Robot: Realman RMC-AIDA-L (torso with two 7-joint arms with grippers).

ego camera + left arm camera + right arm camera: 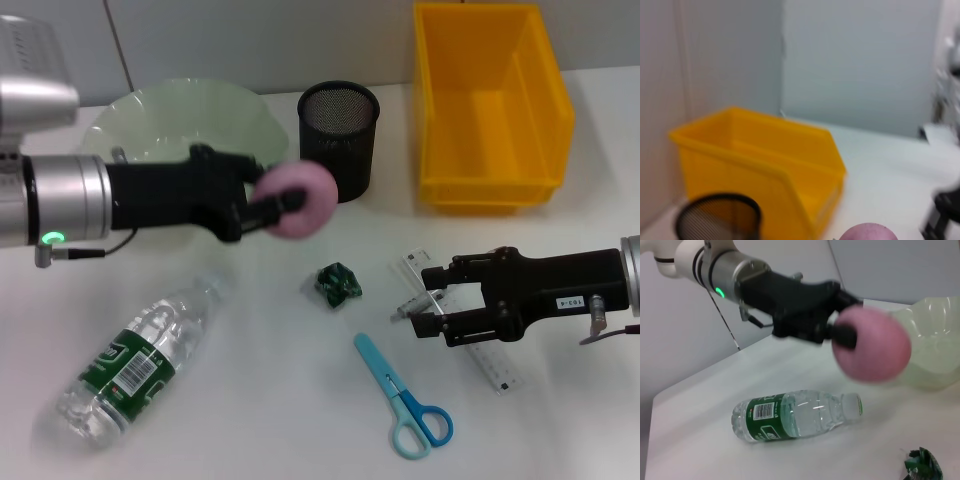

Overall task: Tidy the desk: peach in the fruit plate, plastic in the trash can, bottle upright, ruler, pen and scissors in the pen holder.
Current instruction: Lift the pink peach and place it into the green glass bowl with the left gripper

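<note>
My left gripper point(275, 203) is shut on the pink peach point(303, 198) and holds it above the table, beside the near rim of the pale green fruit plate point(180, 110). The right wrist view shows the same peach point(872, 345) in the left gripper point(842, 327). A clear bottle point(135, 362) with a green label lies on its side at the front left. Crumpled green plastic point(338, 283) sits mid-table. My right gripper point(432, 300) is open, its fingers straddling the clear ruler point(478, 350). Blue scissors point(407, 400) lie in front. The black mesh pen holder point(340, 135) stands at the back.
A yellow bin point(490, 100) stands at the back right, next to the pen holder. The left wrist view shows this bin point(765, 165), the pen holder point(720, 217) and the top of the peach point(867, 232). A wall runs behind the table.
</note>
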